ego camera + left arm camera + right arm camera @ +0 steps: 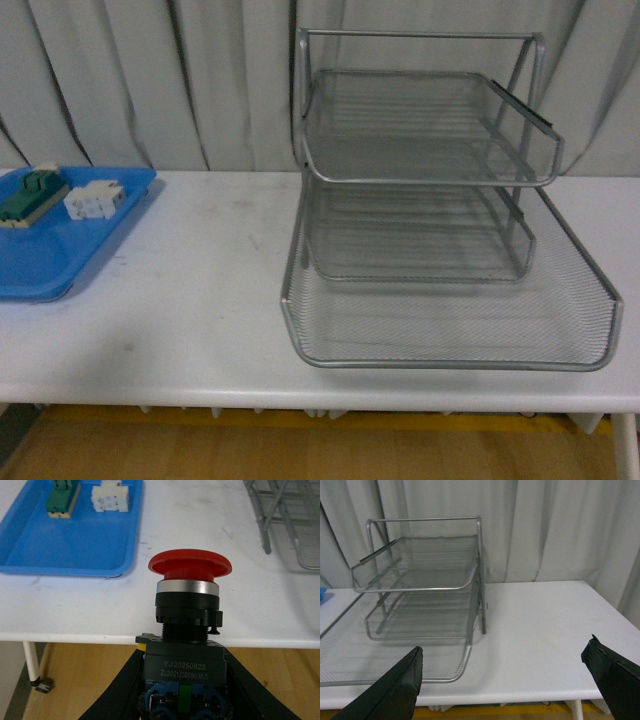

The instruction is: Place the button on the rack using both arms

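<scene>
Button (186, 630) in L gripper (184, 687), cap (190, 566) outward

Front camera sat on the robot's body, facing square across the white flat-topped table (200, 300) to the pale pleated curtain (150, 80). Middle distance: whole silver wire-mesh three-tier rack (430, 180) right of centre, flat blue plastic tray (60, 265) far left.

Left wrist camera hung off the table's near edge, tight behind the red-capped black push-button (189, 605), looking toward tray and a rack corner.

Right wrist camera sat low at the near edge, facing the rack's right side.

All three shared rack and tabletop.
</scene>
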Tool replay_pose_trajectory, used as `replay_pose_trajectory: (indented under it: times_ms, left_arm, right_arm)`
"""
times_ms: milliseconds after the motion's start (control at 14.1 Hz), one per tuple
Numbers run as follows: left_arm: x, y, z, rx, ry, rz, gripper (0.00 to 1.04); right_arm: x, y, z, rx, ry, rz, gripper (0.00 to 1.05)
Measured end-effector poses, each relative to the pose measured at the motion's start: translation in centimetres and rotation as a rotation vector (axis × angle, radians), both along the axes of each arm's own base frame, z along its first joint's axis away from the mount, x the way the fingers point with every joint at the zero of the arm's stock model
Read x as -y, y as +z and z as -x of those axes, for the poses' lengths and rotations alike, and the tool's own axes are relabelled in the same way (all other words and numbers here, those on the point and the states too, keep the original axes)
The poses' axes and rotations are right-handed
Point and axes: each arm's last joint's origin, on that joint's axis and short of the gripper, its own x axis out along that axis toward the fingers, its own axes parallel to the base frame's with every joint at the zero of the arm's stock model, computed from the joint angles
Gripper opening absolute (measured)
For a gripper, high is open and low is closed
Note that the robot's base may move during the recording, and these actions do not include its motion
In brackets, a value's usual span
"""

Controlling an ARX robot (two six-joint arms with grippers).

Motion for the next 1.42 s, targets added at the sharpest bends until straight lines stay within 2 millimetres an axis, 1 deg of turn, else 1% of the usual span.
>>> replay_pose_trajectory:
  times_ms: [142, 284, 427, 498, 569, 640, 711, 853, 924, 995, 1066, 1209, 1351, 1422]
  left_arm:
    - [0.3, -0.5, -0.1, -0.015, -0.013, 0.001, 0.36]
    - [0.4, -0.5, -0.3, -0.013, -0.002, 0.005, 0.36]
    - [1.3, -0.5, -1.6, -0.015, -0.031, 0.019, 0.36]
    - [2.1, -0.4, -2.7, -0.016, -0.041, 0.019, 0.36]
    - [3.9, 0.1, -4.8, -0.004, -0.090, 0.017, 0.36]
    - [5.7, 0.2, -6.5, -0.006, -0.122, 0.012, 0.36]
    - [7.8, -0.2, -8.0, -0.027, -0.167, 0.005, 0.36]
    - [12.2, -2.1, -10.0, -0.092, -0.261, -0.013, 0.36]
    - [13.1, -3.0, -11.1, -0.123, -0.260, -0.015, 0.36]
    - [13.3, -3.5, -11.9, -0.139, -0.247, -0.009, 0.36]
    - [13.6, -3.8, -12.7, -0.154, -0.230, -0.007, 0.36]
    - [14.2, -4.4, -15.2, -0.185, -0.201, -0.003, 0.36]
    - [15.1, -5.4, -17.4, -0.235, -0.200, -0.018, 0.36]
    - [15.4, -5.5, -18.2, -0.244, -0.196, -0.018, 0.36]
  right_arm:
    - [0.0, 0.0, 0.0, 0.003, 0.000, 0.000, 0.98]
    - [0.0, 0.0, 0.0, 0.001, -0.004, 0.000, 0.98]
    - [0.0, 0.0, 0.0, 0.004, -0.003, 0.000, 0.98]
    - [0.0, 0.0, 0.0, 0.000, -0.003, 0.000, 0.98]
    - [0.0, 0.0, 0.0, 0.001, -0.003, 0.000, 0.98]
    - [0.0, 0.0, 0.0, 0.001, -0.003, 0.000, 0.98]
    - [0.0, 0.0, 0.0, 0.001, -0.003, 0.000, 0.98]
    - [0.0, 0.0, 0.0, 0.001, -0.003, 0.000, 0.98]
    - [0.0, 0.0, 0.0, 0.001, -0.003, 0.000, 0.98]
    - [0.0, 0.0, 0.0, 0.001, -0.003, 0.000, 0.98]
    - [0.0, 0.0, 0.0, 0.001, -0.003, 0.000, 0.98]
    - [0.0, 0.0, 0.0, 0.001, -0.003, 0.000, 0.98]
    - [0.0, 0.0, 0.0, 0.001, -0.003, 0.000, 0.98]
    - [0.0, 0.0, 0.0, 0.001, -0.003, 0.000, 0.98]
